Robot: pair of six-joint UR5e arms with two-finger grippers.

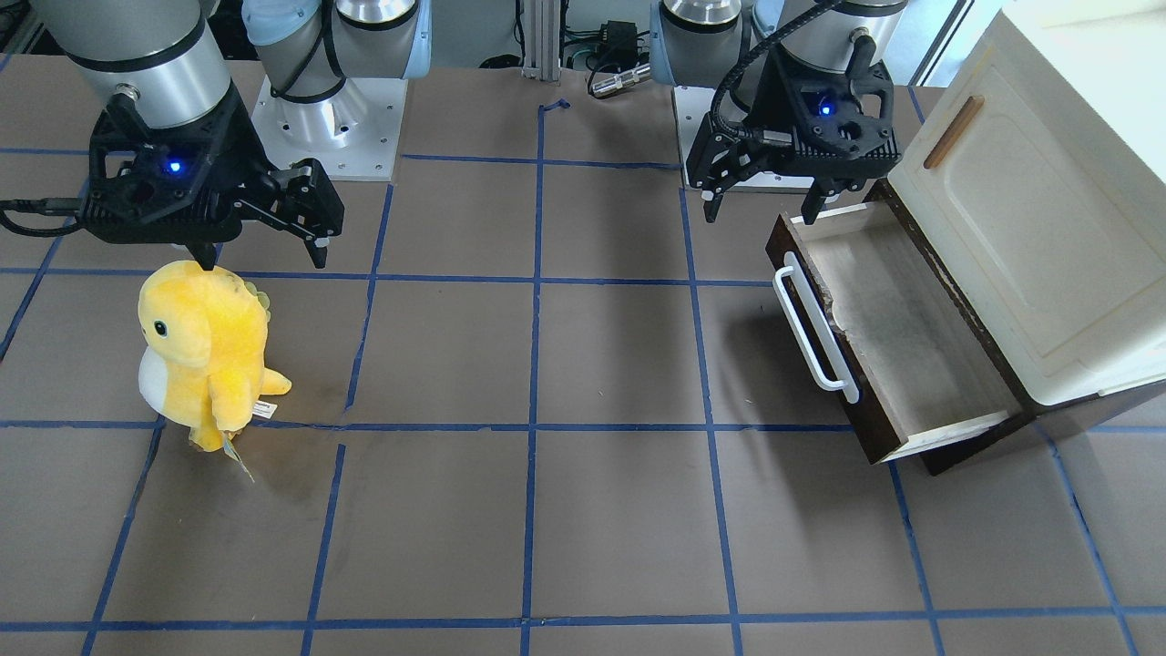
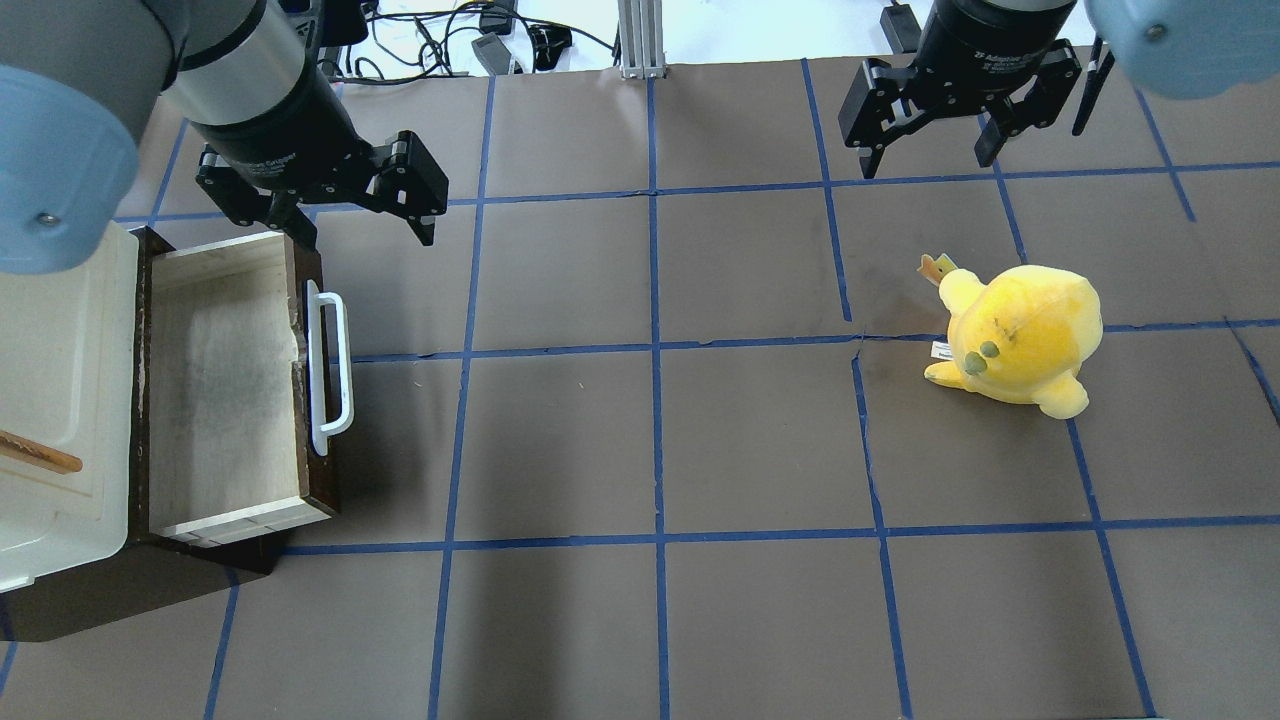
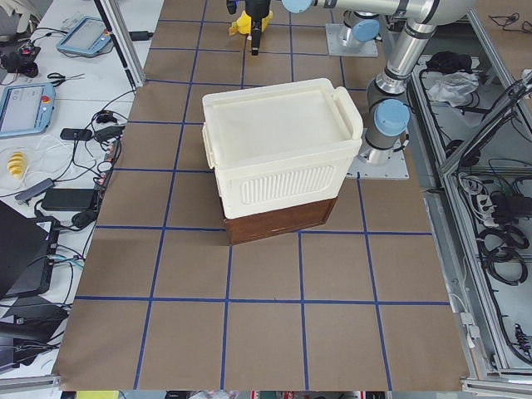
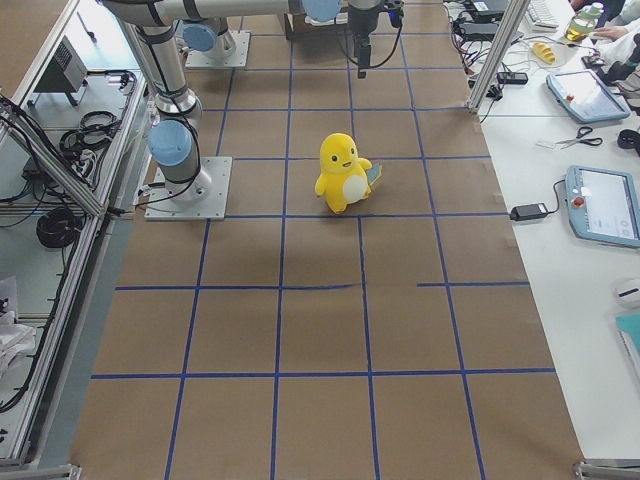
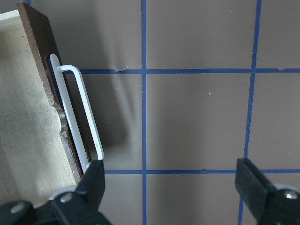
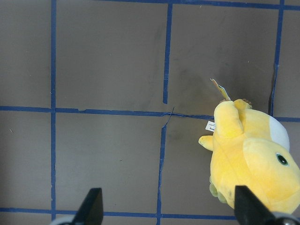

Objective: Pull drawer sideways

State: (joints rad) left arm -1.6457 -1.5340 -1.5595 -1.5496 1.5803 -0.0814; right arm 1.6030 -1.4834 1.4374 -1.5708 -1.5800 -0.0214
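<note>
One drawer (image 2: 225, 390), one cabinet (image 2: 60, 330), one plush toy (image 2: 1020, 335)

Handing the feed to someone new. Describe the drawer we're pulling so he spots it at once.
Find the cream cabinet on the robot's left side of the table. Sticking out from under it is the dark brown drawer, open, with a pale wood inside. Its long white bar handle sets it apart from the cream door, which has only a small wooden handle.
</note>
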